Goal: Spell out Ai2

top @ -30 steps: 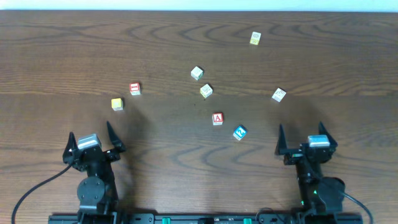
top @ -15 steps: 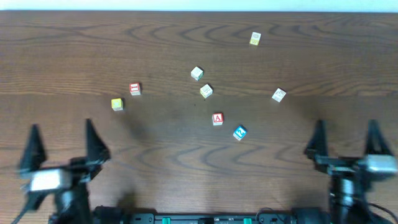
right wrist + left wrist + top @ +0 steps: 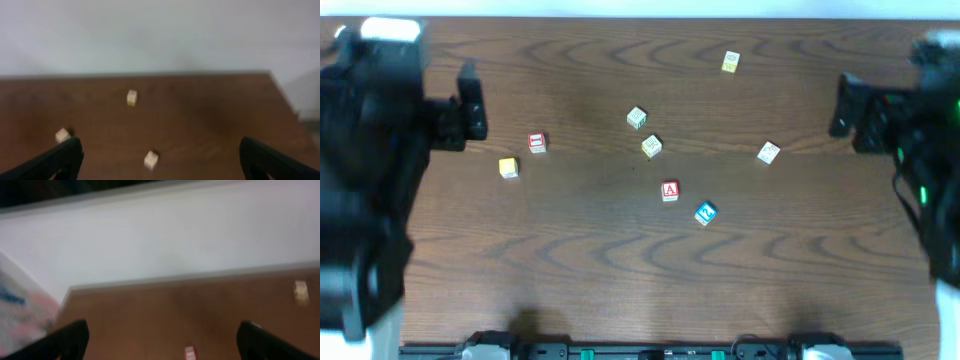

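The red "A" block and the blue "2" block lie side by side near the table's middle. A green-lettered white block and a yellow-green block lie just beyond them; I cannot read their letters. My left gripper is raised high at the far left, open and empty. In the left wrist view its fingers are spread wide above a red block. My right gripper is raised at the far right, open and empty. It also shows in the right wrist view.
A red block and a yellow block lie at the left. A white block lies at the right and a yellow block at the far edge. The right wrist view shows three pale blocks, the nearest one between the fingers.
Both arms have risen from their rest position at the near edge and swung up and outward. They now loom large at the left and right sides. No block has moved.
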Robot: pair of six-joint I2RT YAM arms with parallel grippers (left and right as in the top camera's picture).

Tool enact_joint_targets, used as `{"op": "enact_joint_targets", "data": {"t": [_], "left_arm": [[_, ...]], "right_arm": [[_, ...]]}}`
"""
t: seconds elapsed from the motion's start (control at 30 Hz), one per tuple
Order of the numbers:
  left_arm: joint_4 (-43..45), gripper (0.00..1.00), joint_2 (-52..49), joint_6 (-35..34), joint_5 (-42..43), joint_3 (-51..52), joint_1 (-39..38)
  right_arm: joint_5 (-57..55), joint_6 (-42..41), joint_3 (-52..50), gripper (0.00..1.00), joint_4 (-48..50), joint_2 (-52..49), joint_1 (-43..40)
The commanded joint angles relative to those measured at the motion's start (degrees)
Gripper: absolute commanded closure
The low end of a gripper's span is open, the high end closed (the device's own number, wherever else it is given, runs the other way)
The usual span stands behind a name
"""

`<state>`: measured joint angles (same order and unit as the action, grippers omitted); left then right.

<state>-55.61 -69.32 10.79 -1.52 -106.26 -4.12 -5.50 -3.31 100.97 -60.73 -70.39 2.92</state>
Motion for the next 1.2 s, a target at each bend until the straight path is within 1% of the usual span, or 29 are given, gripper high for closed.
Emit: {"op": "enact_joint_targets", "data": {"t": [0.0,0.1,0.2,0.27,0.33,0.37,0.43,0.47,0.53,0.57,0.67,0.7,0.77,0.83,0.93,1.0,1.07,1.17], "left_arm": [[-11.0,0.05,-10.4,0.7,4.9,-10.6,0.3],[-19.0,0.05,-18.4,0.8,8.3,-12.4,0.3],[-23.6,0.05,-26.1,0.8,12.7,-12.0,0.3],[-27.1,0.05,-30.4,1.1,15.2,-12.0,0.3],[-30.3,0.05,-35.8,1.5,17.4,-11.9,0.3],[-31.3,0.05,-38.0,1.5,18.4,-11.8,0.3],[-31.9,0.04,-42.5,1.5,20.8,-11.8,0.3],[-32.3,0.05,-44.5,1.5,22.4,-11.9,0.3],[-32.9,0.05,-48.2,1.9,25.7,-11.8,0.3],[-33.0,0.05,-49.4,2.3,27.2,-11.8,0.2],[-30.5,0.05,-50.2,2.7,29.5,-11.1,-0.9],[-29.9,0.04,-50.1,2.7,29.1,-11.0,-1.5],[-29.8,0.04,-49.7,1.7,25.7,-10.7,-3.4],[-28.7,0.04,-49.0,-1.9,19.3,-10.1,-5.7],[-25.6,0.04,-46.2,-8.0,6.6,-8.1,-11.7],[-24.0,0.04,-43.5,-9.6,2.1,-5.8,-15.5],[-20.5,0.04,-38.7,-12.0,-2.1,-0.5,-19.1],[-14.1,0.05,-32.4,-14.1,-4.2,9.1,-20.7]], "right_arm": [[5.5,-2.3,7.2,0.01,-5.6,-8.5,0.1],[7.4,-2.3,7.5,0.01,-9.9,-14.7,0.1],[11.8,-1.8,6.3,0.01,-14.0,-19.9,0.2],[16.0,4.3,4.5,0.01,-17.0,-22.6,0.2],[23.9,11.9,0.8,0.01,-18.1,-25.5,0.2],[27.1,12.8,-0.9,0.01,-17.7,-26.6,0.2],[31.7,11.3,-4.9,0.01,-15.1,-29.3,0.2],[32.1,9.6,-6.5,0.01,-13.4,-30.7,0.2],[27.6,4.3,-8.7,0.01,-12.1,-34.0,0.2],[24.4,3.3,-9.6,0.01,-11.4,-35.0,0.8],[16.4,-0.8,-13.3,0.01,-6.4,-34.4,3.8],[14.4,-1.3,-14.6,0.01,-4.8,-34.0,5.5],[10.4,-5.9,-17.1,0.01,-1.9,-32.6,8.8],[7.0,-9.3,-20.1,0.01,2.1,-30.7,11.6],[6.1,-12.5,-25.7,0.01,6.9,-26.6,14.9],[6.2,-12.7,-29.2,0.01,8.3,-23.9,15.7],[6.2,-12.8,-34.0,0.01,10.5,-19.6,15.8],[6.1,-13.0,-38.6,0.01,12.7,-15.3,15.8]]}}
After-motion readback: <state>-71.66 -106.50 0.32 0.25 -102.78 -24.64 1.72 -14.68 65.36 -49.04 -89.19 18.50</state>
